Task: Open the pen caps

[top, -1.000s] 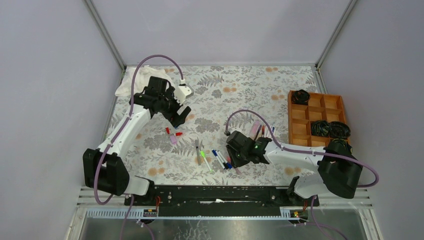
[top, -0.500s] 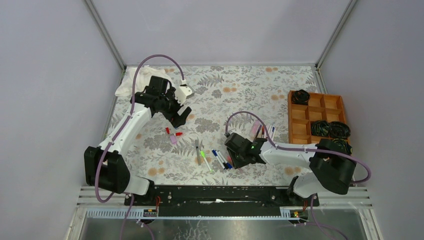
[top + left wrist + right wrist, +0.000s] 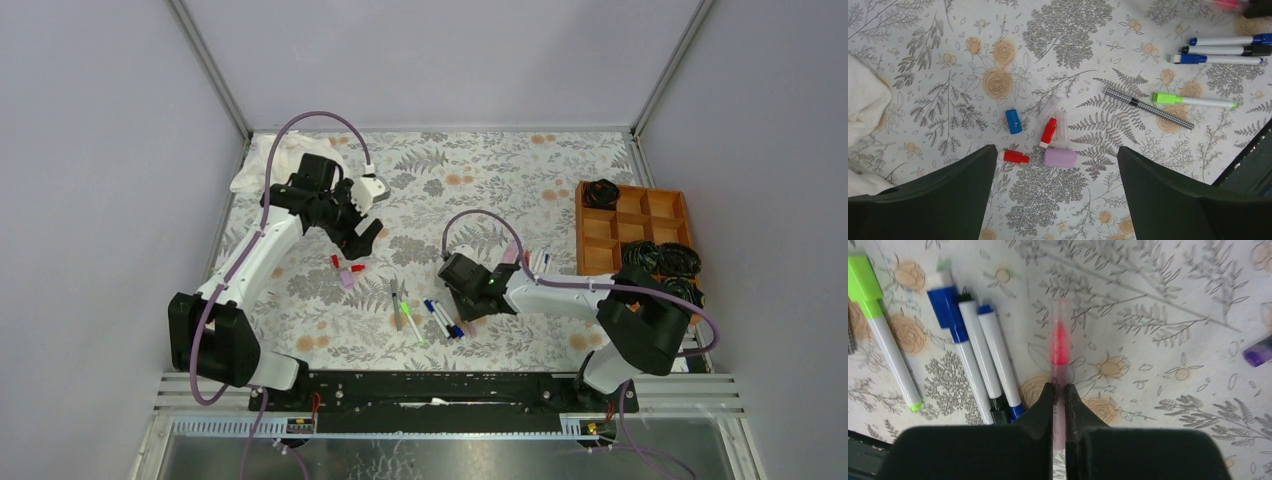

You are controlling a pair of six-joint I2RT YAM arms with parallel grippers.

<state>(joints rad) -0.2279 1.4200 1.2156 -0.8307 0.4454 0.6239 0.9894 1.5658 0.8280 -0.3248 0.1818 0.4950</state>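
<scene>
In the right wrist view my right gripper (image 3: 1058, 388) is shut above a pink pen (image 3: 1058, 347) lying on the flowered cloth. The pen's clear cap still sits over its red tip. Just left of it lie three white pens (image 3: 983, 355) with blue and black ends, and a green-capped pen (image 3: 878, 325). My left gripper (image 3: 1055, 149) hangs open above loose pen caps: a blue one (image 3: 1013, 121), two red ones (image 3: 1048, 132) and a lilac one (image 3: 1060, 157). Seen from above, the left gripper (image 3: 362, 240) is at mid-left and the right gripper (image 3: 465, 303) at the centre.
A wooden compartment tray (image 3: 632, 235) with dark coiled items stands at the right. A white cloth (image 3: 270, 160) is bunched at the back left. More pens (image 3: 530, 260) lie beside the tray, and a black patterned pen (image 3: 1148, 107) lies near the green one.
My right gripper has shifted slightly left and closed its jaws above the pink pen. The left arm has barely moved and stays open.
</scene>
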